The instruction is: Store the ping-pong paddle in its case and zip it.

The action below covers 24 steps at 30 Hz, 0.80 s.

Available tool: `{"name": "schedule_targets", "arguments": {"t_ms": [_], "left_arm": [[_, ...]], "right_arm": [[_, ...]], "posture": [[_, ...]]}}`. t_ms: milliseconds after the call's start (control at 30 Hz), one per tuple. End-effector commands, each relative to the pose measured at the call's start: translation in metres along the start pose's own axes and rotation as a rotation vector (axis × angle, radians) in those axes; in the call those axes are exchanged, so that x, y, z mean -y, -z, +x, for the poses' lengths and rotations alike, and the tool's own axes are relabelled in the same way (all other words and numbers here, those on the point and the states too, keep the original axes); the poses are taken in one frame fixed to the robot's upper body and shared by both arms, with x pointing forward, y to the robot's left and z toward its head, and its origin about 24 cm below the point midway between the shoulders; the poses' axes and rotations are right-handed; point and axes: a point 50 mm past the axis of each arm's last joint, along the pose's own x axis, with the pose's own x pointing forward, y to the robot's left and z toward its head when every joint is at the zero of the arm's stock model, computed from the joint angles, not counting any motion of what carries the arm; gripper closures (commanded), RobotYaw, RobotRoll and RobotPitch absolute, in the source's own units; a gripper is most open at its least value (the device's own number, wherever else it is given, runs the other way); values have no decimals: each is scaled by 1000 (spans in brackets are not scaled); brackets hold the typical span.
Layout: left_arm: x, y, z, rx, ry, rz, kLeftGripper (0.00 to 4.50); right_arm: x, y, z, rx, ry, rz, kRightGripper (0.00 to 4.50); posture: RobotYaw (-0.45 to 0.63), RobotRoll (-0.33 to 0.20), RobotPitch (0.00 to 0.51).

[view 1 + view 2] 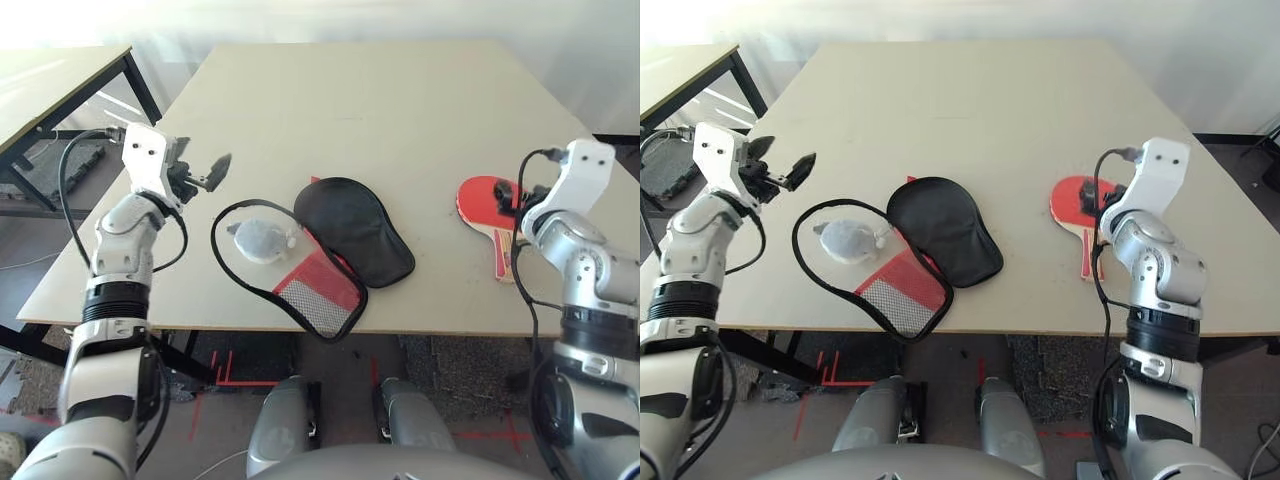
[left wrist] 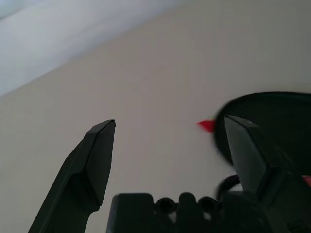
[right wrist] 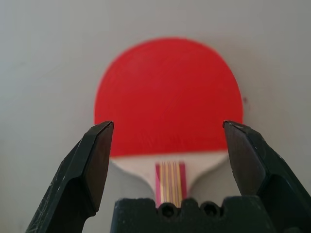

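Right fingers (image 3: pixel 167 128): spread wide, empty, ping-pong paddle (image 3: pixel 168 99) straight ahead; handle is best pinched squarely.
Left fingers (image 2: pixel 170 126): spread, empty, case (image 1: pixel 352 228) beside.

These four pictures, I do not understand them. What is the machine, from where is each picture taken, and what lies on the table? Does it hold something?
The machine is a humanoid robot with two silver arms, each ending in a gripper of two black fingers. The two wide pictures come from cameras in its head, looking down at the table. The two close pictures come from cameras on its wrists, looking along the fingers. On the table lie an opened case, black and red, a small clear plastic bag on it, and the ping-pong paddle. The left gripper hovers open beside the case. The right gripper is open above the paddle's handle. Nothing is held.
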Motion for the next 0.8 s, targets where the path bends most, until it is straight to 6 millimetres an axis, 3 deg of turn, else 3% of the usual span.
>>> {"name": "schedule_targets", "arguments": {"t_ms": [33, 300, 633, 733, 800], "left_arm": [[10, -9, 2, -25, 167, -6, 0], [27, -20, 7, -40, 379, -7, 0], [37, -26, 7, -54, 468, -23, 0], [39, -26, 5, -57, 478, -36, 0], [39, -25, 3, -61, 476, -39, 0]], "right_arm": [[3, 6, -7, -72, 32, 5, 44], [7, 26, -6, -194, 30, 57, 44], [-1, 46, 8, -287, 5, 39, 44], [-3, 50, 10, -298, -9, 28, 621], [-6, 48, 10, -288, -22, 26, 1366]], "posture": [[-27, 0, 49], [-24, 0, 47], [3, 0, 36], [9, 0, 35], [13, 0, 36]]}}
